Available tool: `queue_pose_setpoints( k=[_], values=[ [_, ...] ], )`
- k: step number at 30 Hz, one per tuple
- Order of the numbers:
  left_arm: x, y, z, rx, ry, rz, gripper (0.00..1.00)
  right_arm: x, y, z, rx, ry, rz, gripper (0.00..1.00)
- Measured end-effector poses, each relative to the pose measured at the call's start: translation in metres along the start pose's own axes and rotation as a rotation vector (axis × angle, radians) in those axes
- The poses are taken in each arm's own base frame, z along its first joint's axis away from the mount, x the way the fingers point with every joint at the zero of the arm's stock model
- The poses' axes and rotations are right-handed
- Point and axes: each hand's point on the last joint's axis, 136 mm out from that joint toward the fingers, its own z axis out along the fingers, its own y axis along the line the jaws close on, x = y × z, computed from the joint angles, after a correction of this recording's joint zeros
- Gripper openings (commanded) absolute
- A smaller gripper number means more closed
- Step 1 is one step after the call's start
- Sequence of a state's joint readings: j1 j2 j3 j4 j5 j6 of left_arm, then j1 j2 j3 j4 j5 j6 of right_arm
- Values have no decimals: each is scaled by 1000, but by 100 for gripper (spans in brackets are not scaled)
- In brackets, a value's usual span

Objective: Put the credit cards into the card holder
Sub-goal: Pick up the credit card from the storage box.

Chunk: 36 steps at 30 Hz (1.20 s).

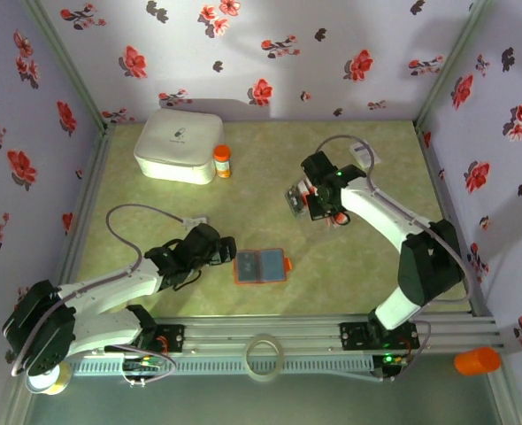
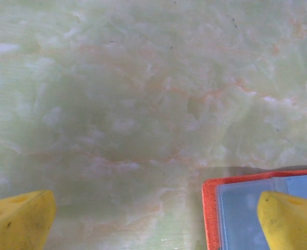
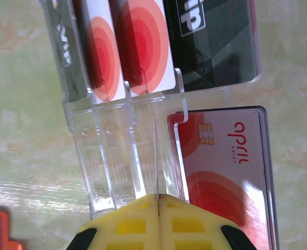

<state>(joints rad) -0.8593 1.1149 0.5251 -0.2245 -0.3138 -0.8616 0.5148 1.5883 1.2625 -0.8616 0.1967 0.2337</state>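
Orange card holder (image 1: 261, 266) open | left pincer (image 2: 153, 216) spread over its edge

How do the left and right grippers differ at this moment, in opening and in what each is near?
The left gripper has its fingers wide apart; those of the right gripper are pressed together, and I cannot tell whether they pinch anything. The left gripper sits by the open orange card holder; the right gripper is at the clear stand holding the credit cards. Both have yellow fingers.
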Motion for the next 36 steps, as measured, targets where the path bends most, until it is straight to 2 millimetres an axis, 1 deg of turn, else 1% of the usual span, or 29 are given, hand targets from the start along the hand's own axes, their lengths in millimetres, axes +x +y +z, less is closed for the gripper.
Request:
queue_pose_setpoints(
  k=[4,9,12,13,14,16,18,21,23,25,27,30,32,36],
  values=[
    [-1,0,-1,3,-3,-2,100,-11,3,-25,-50,-61,11,0],
    [-3,-3,-4,20,-8,-11,100,-19,13,-71,-182,-186,64,0],
    [1,-5,-4,28,10,-5,100,-16,24,-89,-302,-262,122,0],
    [3,-7,-4,30,20,1,100,-13,28,-91,-341,-275,141,0],
    [5,-9,-3,31,29,9,100,-8,34,-91,-396,-288,168,0],
    [9,-15,-1,32,53,29,100,2,47,-83,-491,-290,221,0],
    [15,-22,1,32,76,52,100,15,60,-67,-585,-272,292,0],
    [23,-31,4,27,107,91,100,36,74,-43,-671,-238,376,0],
    [27,-36,5,22,121,119,100,48,83,-33,-707,-224,407,0],
    [32,-40,6,13,131,146,100,57,95,-30,-743,-221,412,0],
    [37,-41,7,1,144,174,100,60,106,-34,-786,-240,409,0],
    [43,-40,9,-20,157,202,100,62,117,-37,-838,-279,415,0],
    [47,-37,10,-40,163,215,100,66,120,-32,-859,-290,435,0],
    [49,-31,11,-68,168,230,100,78,118,-17,-858,-288,476,0]
  ],
)
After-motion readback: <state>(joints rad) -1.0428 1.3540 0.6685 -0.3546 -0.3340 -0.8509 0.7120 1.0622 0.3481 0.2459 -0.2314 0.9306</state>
